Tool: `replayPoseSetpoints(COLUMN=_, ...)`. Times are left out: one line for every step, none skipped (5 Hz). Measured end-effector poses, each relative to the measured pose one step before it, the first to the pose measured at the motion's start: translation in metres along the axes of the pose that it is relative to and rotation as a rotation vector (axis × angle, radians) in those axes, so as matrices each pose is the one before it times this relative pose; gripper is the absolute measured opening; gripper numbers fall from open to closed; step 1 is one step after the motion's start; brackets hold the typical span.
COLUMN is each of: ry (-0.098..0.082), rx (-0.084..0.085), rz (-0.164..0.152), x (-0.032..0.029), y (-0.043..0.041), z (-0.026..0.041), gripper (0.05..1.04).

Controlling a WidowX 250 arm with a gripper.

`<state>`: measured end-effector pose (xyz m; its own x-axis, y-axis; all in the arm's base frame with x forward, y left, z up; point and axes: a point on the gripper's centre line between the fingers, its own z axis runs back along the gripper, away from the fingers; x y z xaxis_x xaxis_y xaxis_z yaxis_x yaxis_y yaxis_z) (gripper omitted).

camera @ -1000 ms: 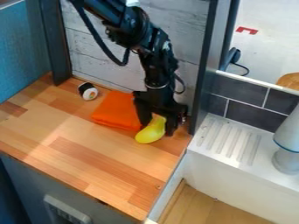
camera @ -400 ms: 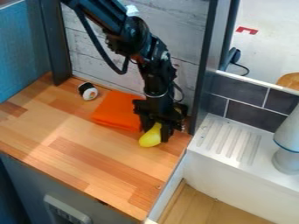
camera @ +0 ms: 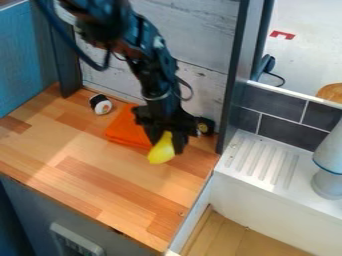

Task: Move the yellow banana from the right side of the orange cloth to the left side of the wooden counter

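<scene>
One yellow pear-shaped thing is what matters here, and it's right at the bottom of the gripper, on the far half of the wooden counter, a bit toward the right side. The gripper's clenched around it, fingers on either side of the narrow end, so the grasp looks pretty real. Long axis is the bit worth noting: skinny end up between the fingers, fat end poking out below them, angled a little to the left and toward the near side. So basically the bulk of it hangs down past the grip instead of sitting up inside it. Can't really tell if the fat end is touching the wood or just above it.

Going outward, there's a folded orange cloth just to the left, partly hidden behind the gripper. Further left and farther back is a small black-and-white roll, tipped so its round face shows. On the other side, just right of the gripper and slightly farther back, sits a dark round thing. Past the divider on the right there's a white ridged ledge.
</scene>
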<state>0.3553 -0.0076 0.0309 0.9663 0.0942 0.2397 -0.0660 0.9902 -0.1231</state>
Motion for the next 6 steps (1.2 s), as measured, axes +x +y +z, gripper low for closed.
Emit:
replayPoseSetpoints(ry=-0.0284, rx=-0.0029, rz=0.1357, x=-0.02311, y=0.02504, z=0.02630, gripper=0.600)
replayPoseSetpoints(ry=0.0087, rx=0.0542, rz=0.1429, x=-0.01080, y=0.04661, z=0.01464, gripper=0.600)
replayPoseSetpoints(ry=0.0079, rx=0.0506, rz=0.1207, x=0.00439, y=0.04002, z=-0.00217, gripper=0.600)
replayPoseSetpoints(ry=0.0127, rx=0.0137, rz=0.0765, x=0.01503, y=0.01917, z=-0.01046, gripper=0.600)
replayPoseSetpoints(ry=0.0067, rx=0.0163, rz=0.0410, x=0.01215, y=0.01149, z=-0.01264, gripper=0.600)
replayPoseSetpoints(ry=0.0294, rx=0.0473, rz=0.0297, x=0.00552, y=0.00790, z=-0.01765, gripper=0.600)
